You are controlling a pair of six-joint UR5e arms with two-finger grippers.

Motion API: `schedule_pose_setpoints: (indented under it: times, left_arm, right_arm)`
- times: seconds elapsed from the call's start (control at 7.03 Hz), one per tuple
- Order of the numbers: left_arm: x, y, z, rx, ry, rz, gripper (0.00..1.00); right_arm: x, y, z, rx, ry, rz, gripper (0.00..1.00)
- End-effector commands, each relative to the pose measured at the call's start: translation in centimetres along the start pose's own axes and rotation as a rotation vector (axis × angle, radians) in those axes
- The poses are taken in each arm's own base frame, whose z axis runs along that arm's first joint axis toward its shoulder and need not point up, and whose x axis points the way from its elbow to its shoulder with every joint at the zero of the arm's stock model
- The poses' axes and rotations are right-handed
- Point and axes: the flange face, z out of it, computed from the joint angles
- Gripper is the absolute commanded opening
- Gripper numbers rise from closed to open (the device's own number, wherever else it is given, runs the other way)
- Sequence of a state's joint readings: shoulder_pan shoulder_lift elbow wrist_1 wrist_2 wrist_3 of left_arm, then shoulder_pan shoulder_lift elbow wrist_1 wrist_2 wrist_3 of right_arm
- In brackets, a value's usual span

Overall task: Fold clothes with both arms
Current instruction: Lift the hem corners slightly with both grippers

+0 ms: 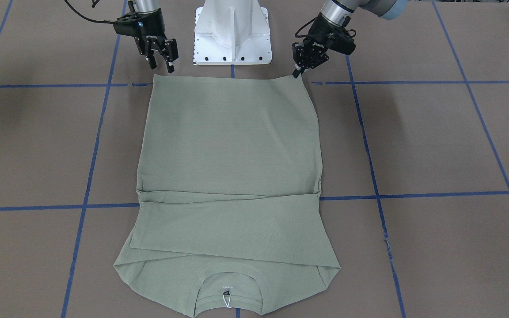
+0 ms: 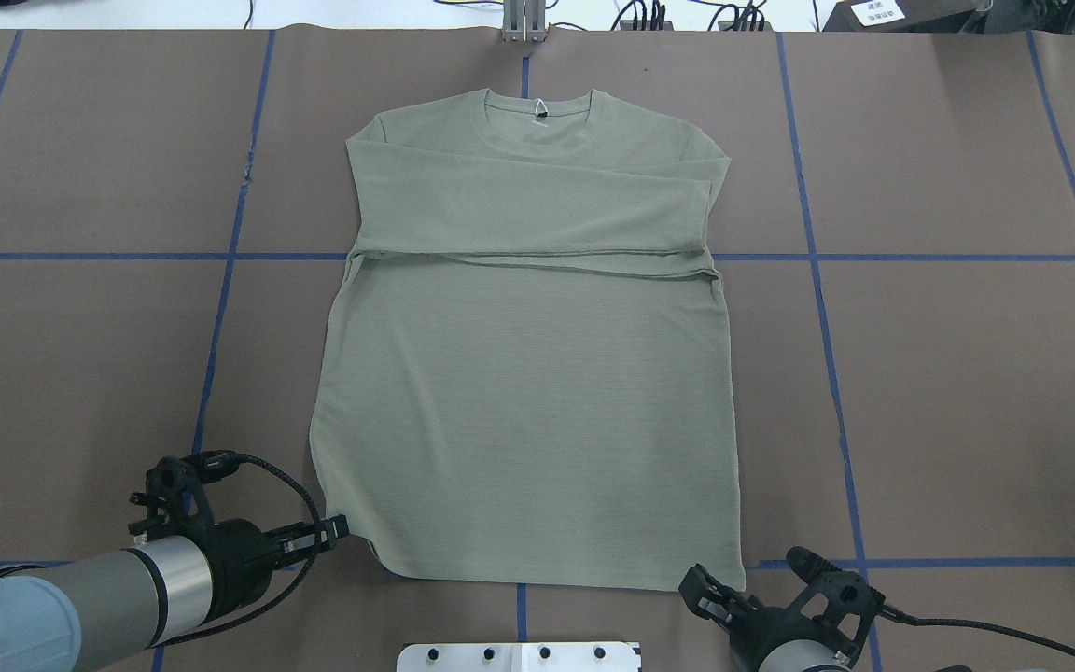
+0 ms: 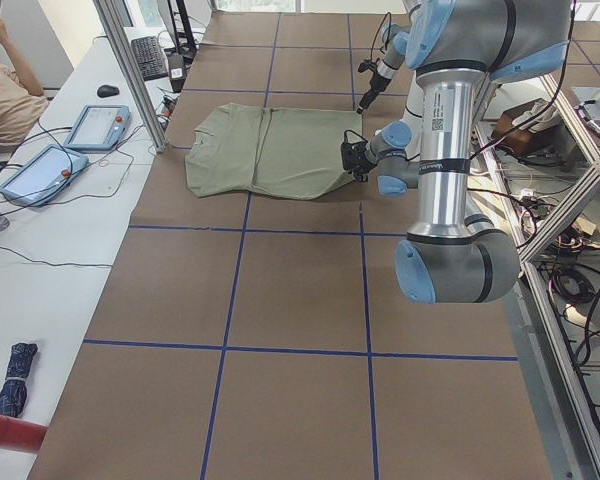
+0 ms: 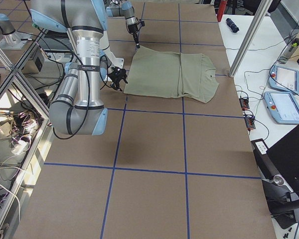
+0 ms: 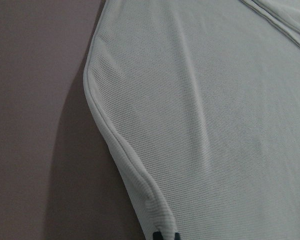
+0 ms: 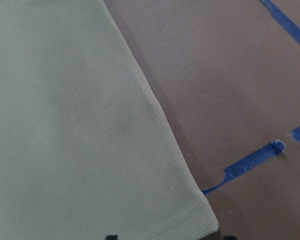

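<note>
Two tools (image 1: 299, 72) (image 1: 162, 67) at shirt (image 1: 232, 132) hem corners

I can read almost nothing from here. The shirt (image 1: 232, 145) has a short line of pale print inside the collar (image 1: 226, 286), too small to make out. White lettering runs along the black left wrist block (image 1: 319, 45) and the right wrist block (image 1: 146, 32); I cannot spell out either. A white sticker (image 3: 446, 112) with dark print sits on the left arm (image 3: 450, 200), also unreadable. A white card (image 2: 878, 11) past the far edge of the bench (image 2: 967, 373) carries blurred print.
</note>
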State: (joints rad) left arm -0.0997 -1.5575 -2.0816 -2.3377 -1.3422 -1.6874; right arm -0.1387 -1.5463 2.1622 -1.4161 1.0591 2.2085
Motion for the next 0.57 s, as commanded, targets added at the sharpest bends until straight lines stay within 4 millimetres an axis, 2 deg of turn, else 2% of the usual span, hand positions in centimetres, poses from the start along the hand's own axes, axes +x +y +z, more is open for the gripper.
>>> schedule_pose_setpoints:
  times: [0.0,0.14,0.43]
  left_arm:
    - [0.0,0.0,0.0,0.0,0.0,0.0,0.0]
    - [0.0,0.0,0.0,0.0,0.0,0.0,0.0]
    - [-0.1,-0.1,0.0,0.0,-0.002,0.0,0.0]
  right_arm:
    - [0.6,-0.4,0.6,0.016,0.02,-0.031,0.77]
    - [1.1,-0.1,1.5,0.025,0.035,-0.043,0.77]
    - [1.1,0.4,1.8,0.023,0.037,-0.048,0.77]
